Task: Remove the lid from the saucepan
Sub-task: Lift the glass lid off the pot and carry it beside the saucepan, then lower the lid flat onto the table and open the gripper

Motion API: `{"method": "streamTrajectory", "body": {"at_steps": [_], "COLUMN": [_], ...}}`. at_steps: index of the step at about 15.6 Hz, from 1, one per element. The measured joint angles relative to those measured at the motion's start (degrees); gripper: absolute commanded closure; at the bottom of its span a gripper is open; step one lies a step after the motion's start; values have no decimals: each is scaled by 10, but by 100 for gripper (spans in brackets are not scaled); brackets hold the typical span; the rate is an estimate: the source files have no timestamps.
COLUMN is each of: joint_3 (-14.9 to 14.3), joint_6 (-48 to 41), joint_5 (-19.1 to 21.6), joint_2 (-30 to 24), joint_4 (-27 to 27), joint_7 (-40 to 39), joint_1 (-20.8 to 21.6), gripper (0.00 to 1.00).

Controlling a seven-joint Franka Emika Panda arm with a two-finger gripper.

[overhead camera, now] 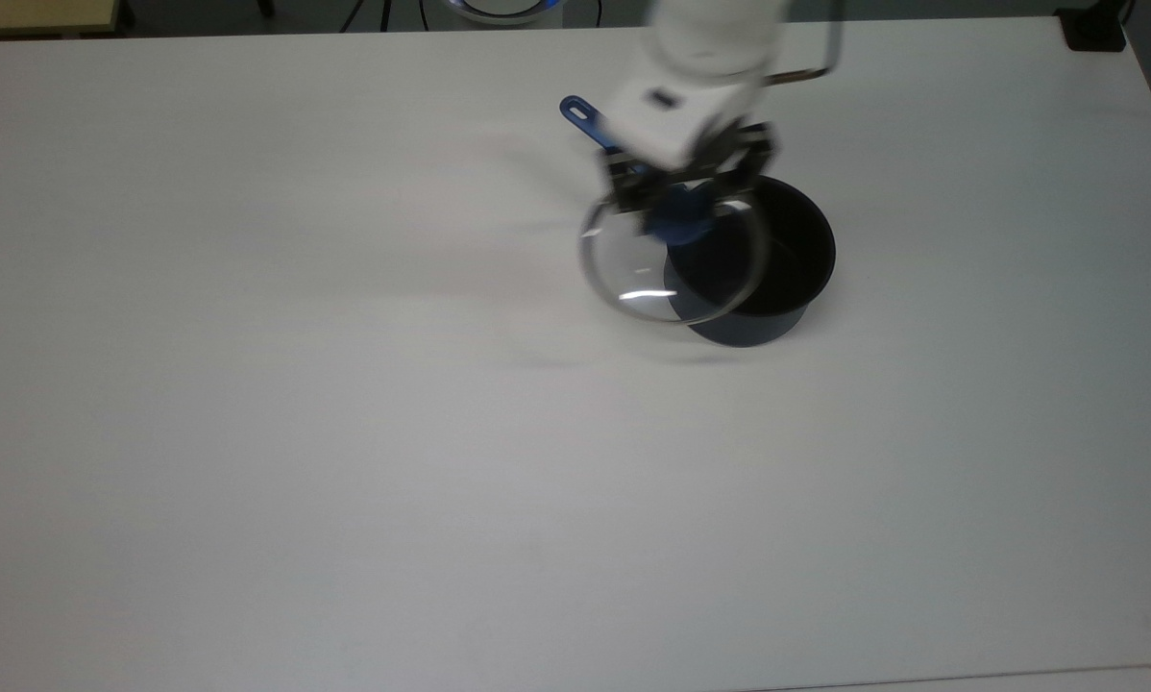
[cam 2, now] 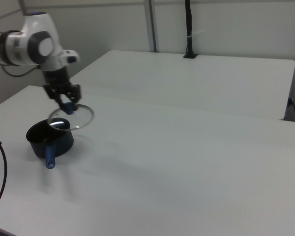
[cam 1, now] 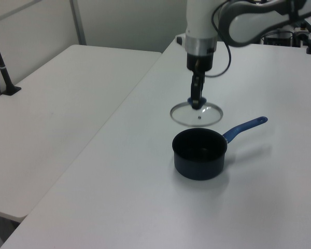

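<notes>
The saucepan (overhead camera: pixel 763 288) (cam 1: pixel 199 155) (cam 2: pixel 42 140) stands uncovered on the white table, dark navy with a black inside; its long blue handle (cam 1: pixel 244 128) (cam 2: pixel 50 153) sticks out sideways. The lid (overhead camera: pixel 667 264) (cam 1: pixel 197 114) (cam 2: pixel 71 118), clear glass with a metal rim, hangs in the air above the table, shifted toward the top view's left so that it overlaps about the left half of the pan. My gripper (overhead camera: pixel 683 213) (cam 1: pixel 197 101) (cam 2: pixel 66 104) is shut on the lid's blue knob (overhead camera: pixel 683 219), pointing down from above.
The white table (overhead camera: pixel 345 432) stretches wide around the pan. A second white table (cam 1: pixel 57 104) (cam 2: pixel 196 78) stands beside it with a black post (cam 1: pixel 2 67) (cam 2: pixel 189 29) at its edge. A black block (overhead camera: pixel 1094 29) sits at the far right corner in the top view.
</notes>
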Motion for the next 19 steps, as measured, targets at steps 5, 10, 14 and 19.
{"method": "streamTrajectory", "body": {"at_steps": [5, 10, 14, 19], "joint_3": [-2, -1, -1, -2], "joint_6": [-6, 42, 66, 87], "joint_5": [-17, -60, -65, -73], "joint_2": [-1, -1, 4, 24], "joint_4": [-26, -109, -138, -144], "joint_7": [-86, -91, -90, -87], "joint_1": [-109, -119, -119, -127], "gripper": [64, 64, 63, 60]}}
